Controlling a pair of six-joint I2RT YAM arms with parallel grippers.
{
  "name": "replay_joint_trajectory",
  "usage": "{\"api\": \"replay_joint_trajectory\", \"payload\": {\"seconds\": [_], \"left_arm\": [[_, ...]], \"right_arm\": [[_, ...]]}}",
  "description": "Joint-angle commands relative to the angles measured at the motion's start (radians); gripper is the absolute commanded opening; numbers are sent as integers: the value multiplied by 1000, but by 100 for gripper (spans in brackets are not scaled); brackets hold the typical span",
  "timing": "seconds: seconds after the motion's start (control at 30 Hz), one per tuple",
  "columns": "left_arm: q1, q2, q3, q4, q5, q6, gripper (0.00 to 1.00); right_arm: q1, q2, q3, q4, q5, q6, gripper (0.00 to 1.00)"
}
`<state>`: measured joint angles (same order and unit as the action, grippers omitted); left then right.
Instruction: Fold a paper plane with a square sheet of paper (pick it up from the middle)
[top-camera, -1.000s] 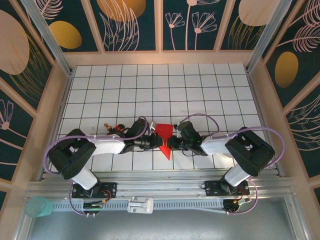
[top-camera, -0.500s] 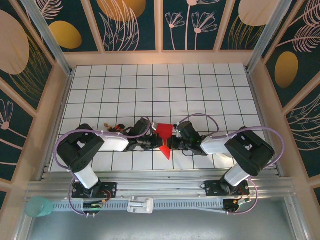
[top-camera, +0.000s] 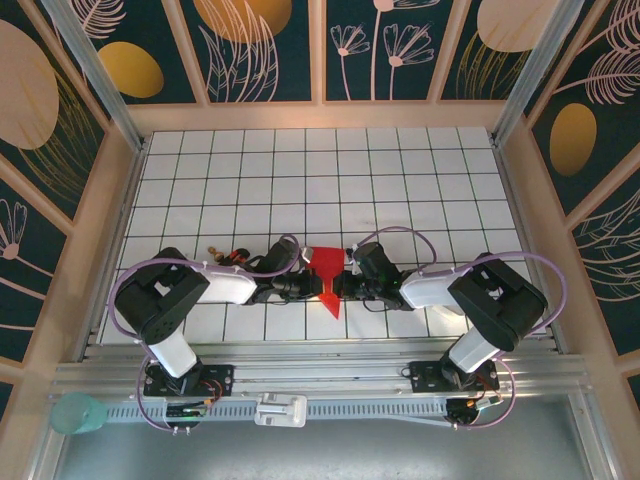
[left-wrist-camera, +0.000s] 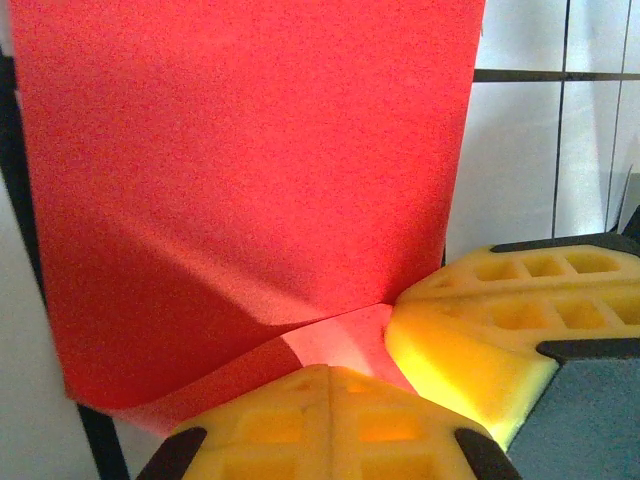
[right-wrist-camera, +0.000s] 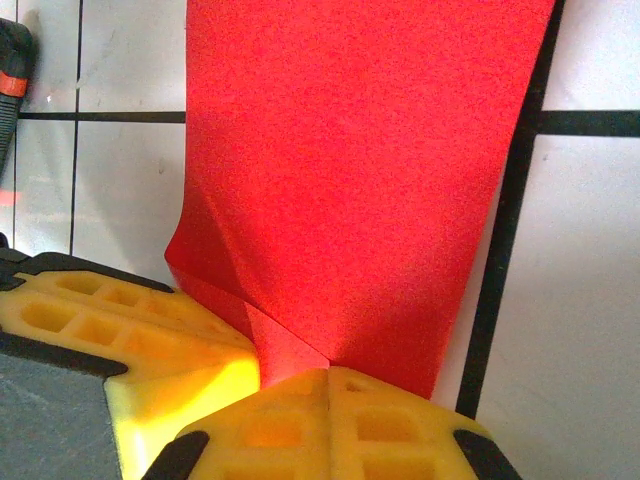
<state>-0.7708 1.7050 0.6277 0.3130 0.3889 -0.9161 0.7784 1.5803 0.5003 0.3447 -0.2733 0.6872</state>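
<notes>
The red sheet of paper (top-camera: 328, 262) lies near the table's front middle, folded into a smaller creased shape with a point toward the near edge. My left gripper (top-camera: 315, 288) comes in from the left and my right gripper (top-camera: 342, 288) from the right, and they meet tip to tip over its narrow part. In the left wrist view the paper (left-wrist-camera: 250, 150) rises as a flap beyond my shut left gripper (left-wrist-camera: 330, 372), with the right gripper's fingers (left-wrist-camera: 480, 330) beside it. The right wrist view shows the paper (right-wrist-camera: 370, 150) creased down to my shut right gripper (right-wrist-camera: 328, 372), beside the left gripper's fingers (right-wrist-camera: 150, 330). Both tips touch the paper; I cannot tell whether either pinches it.
The white gridded table (top-camera: 400, 180) stretches open behind the paper, boxed in by wooden-framed walls. A few small objects (top-camera: 225, 255) lie just beyond the left forearm. A teal cup (top-camera: 75, 412) stands at the near left, off the table.
The left arm's elbow has swung rightward and inward since a second ago. The paper and both gripper tips stay where they were, jaws shut throughout.
</notes>
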Motion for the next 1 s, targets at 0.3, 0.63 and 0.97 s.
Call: {"api": "replay_joint_trajectory", "payload": {"seconds": [0.3,0.63,0.97], "left_arm": [[5,61,-38,-51,-40,57,0],[6,72,-37,-58,-59,64,0],[6,73,-30,-64,-55,71,0]], "right_arm": [[18,-62,72,-341,89,-67,17],[118,-292,32,-351,82,-67,22],[225,-92,70,-184,19,-42,8]]}}
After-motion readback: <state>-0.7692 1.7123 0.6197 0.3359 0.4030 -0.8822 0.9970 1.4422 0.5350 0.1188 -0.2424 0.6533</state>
